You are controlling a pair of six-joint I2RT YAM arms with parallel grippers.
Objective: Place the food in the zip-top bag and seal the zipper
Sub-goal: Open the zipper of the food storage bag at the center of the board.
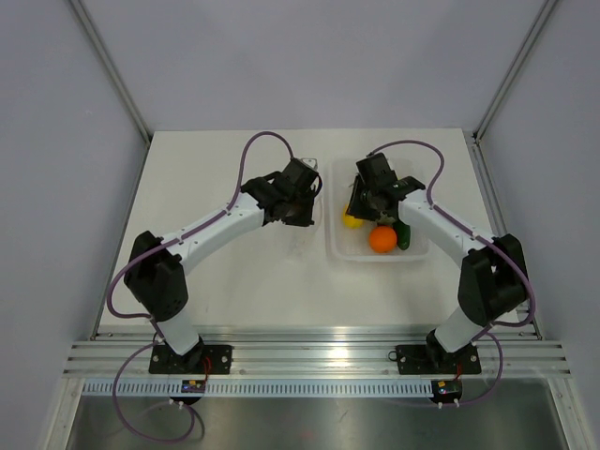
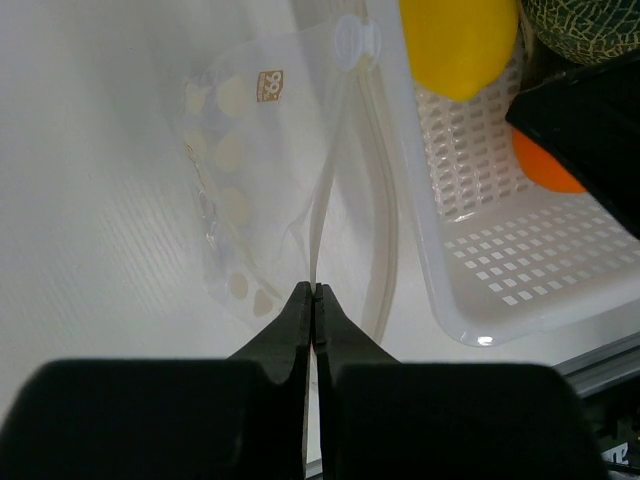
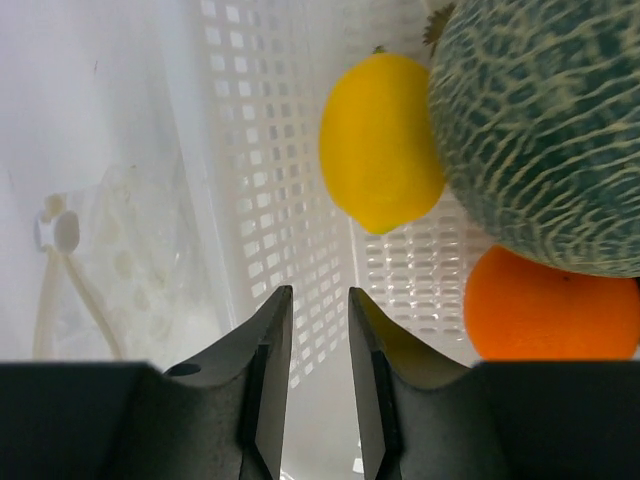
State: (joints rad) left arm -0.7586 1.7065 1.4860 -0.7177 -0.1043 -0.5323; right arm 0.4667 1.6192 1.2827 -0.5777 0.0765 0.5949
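Observation:
The yellow lemon [image 1: 350, 221] lies at the left end of the white perforated tray [image 1: 412, 255], against a grey-green melon [image 3: 540, 130] and an orange [image 1: 382, 240]. In the right wrist view the lemon [image 3: 380, 140] is just ahead of my right gripper [image 3: 318, 294], which is open, empty and above the tray [image 3: 260, 150]. The clear zip-top bag [image 2: 245, 180], printed with pale dots, lies on the table left of the tray [image 2: 480, 250]. My left gripper [image 2: 315, 290] is shut on the bag's thin zipper edge [image 2: 325, 200]. The lemon [image 2: 458, 45] also shows there.
The melon [image 2: 585, 25] and the orange [image 2: 540, 165] fill the tray's right part. The right gripper's black body [image 2: 590, 130] hangs over the tray. The bag shows blurred through the tray wall [image 3: 130, 270]. White walls enclose the table [image 1: 225, 272] on three sides.

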